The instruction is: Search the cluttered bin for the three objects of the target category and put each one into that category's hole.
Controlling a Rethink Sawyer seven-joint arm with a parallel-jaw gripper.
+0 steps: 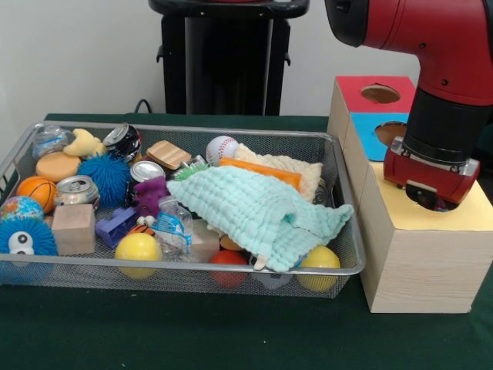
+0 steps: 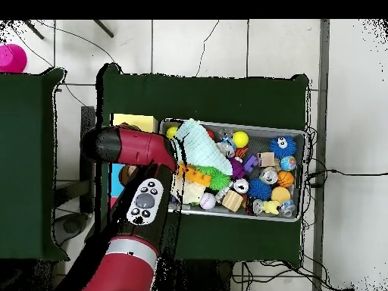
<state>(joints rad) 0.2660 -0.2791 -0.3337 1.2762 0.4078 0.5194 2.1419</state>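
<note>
Your gripper (image 1: 433, 196) hangs low over the yellow top of the largest wooden box (image 1: 420, 262), right where its hole is, which suggests a drop into that hole; the hole itself is partly visible beneath the wrist, and you cannot tell whether the fingers are apart or clamped on anything. The front view shows the wire mesh bin (image 1: 339, 200) just beside the box, a mint cloth (image 1: 258, 212) draped over balls and cans. Overhead, the red arm (image 2: 136, 148) blocks the boxes, leaving only parts of the yellow, blue and red tops visible.

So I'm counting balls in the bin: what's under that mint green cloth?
Peeking out beneath the mint green cloth at the front rim: a red ball and a yellow ball. An orange strip shows behind. Whatever lies under its middle is covered.
</note>
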